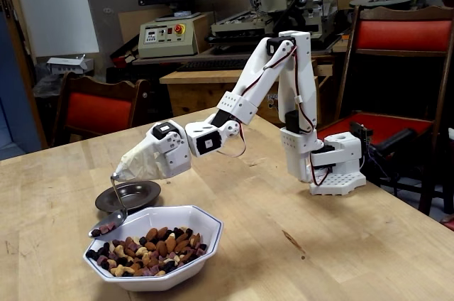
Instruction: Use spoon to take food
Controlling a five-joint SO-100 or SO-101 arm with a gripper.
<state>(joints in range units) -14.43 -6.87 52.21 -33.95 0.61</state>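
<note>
Food [152, 248], a mix of brown nuts, pale nuts and dark pieces, is heaped in the white bowl [206, 233] at the near edge of the wooden table [340, 251]. A few dark and pinkish pieces are carried in the oval bowl of the spoon [105, 228], which is held just above the white bowl's rim at about nine o'clock in the fixed view. The spoon's thin handle is run up and slightly toward eleven o'clock into the gripper [118, 175], whose tip is wrapped in beige tape; the jaws are hidden under that wrapping, so their opening cannot be told, though the handle is evidently fixed there.

The small dark saucer [142, 193] is set on the table behind the white bowl, at about one o'clock from the loaded spoon bowl and close beside it, almost directly beneath the gripper. It is judged that the load is to be carried to that saucer, so a short travel away from the camera is called for, with the spoon bowl kept level until it is over the saucer.
</note>
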